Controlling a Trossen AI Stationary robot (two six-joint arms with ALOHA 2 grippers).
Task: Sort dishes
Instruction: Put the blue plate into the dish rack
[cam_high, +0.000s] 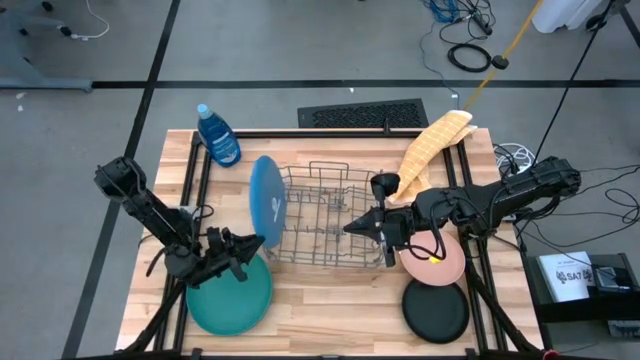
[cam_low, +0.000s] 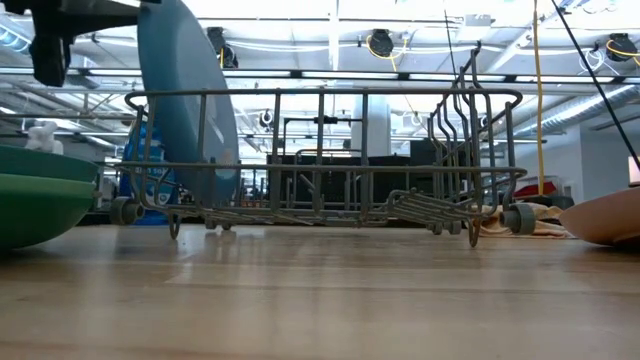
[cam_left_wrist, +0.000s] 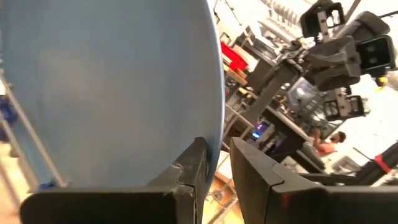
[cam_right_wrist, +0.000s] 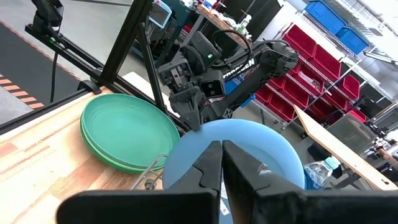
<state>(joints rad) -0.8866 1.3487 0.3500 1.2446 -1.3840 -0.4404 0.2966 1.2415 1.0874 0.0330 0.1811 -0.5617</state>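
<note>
A large blue plate (cam_high: 266, 200) stands on edge in the left end of the wire rack (cam_high: 335, 215), leaning slightly; it also shows in the low view (cam_low: 185, 110). My left gripper (cam_high: 250, 248) is at the plate's near rim, level, its fingers a little apart with the rim in the gap (cam_left_wrist: 224, 168). A teal plate on a green one (cam_high: 230, 295) lies just near of it. My right gripper (cam_high: 350, 228) hovers shut over the rack's right half. A pink plate (cam_high: 435, 258) and a black plate (cam_high: 436, 310) lie flat at the near right. My left gripper has one finger (cam_left_wrist: 193, 165) right beside the blue plate's near rim (cam_left_wrist: 214, 134), coming level from the table's near-left side. The rim is between the fingers. I cannot tell whether that finger touches it.
A blue soap bottle (cam_high: 217, 135) stands at the far left of the table. A yellow cloth (cam_high: 432, 148) lies at the far right, behind the rack. Bare wood shows along the near edge between the plate stack and the black plate.
</note>
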